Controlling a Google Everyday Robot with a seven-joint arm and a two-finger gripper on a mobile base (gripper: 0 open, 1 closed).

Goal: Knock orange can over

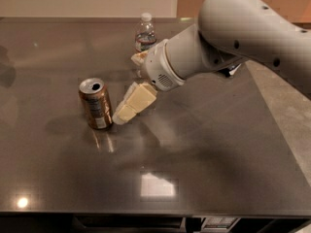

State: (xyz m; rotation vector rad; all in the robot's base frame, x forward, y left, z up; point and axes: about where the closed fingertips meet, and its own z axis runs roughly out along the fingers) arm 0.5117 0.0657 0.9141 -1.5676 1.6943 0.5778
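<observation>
The orange can [95, 104] stands upright on the dark grey table [204, 144], left of centre, its silver top and pull-tab opening facing up. My gripper [127, 88] reaches in from the right, just right of the can. It is open and holds nothing. The near cream fingertip [121, 116] sits about level with the can's upper part on its right side, very close to it or just touching. The far finger [139, 58] shows behind the wrist.
A clear plastic water bottle [145, 33] stands upright at the back of the table, behind the gripper. The big white arm [243, 38] covers the upper right. The table's front edge runs along the bottom, its right edge at the far right.
</observation>
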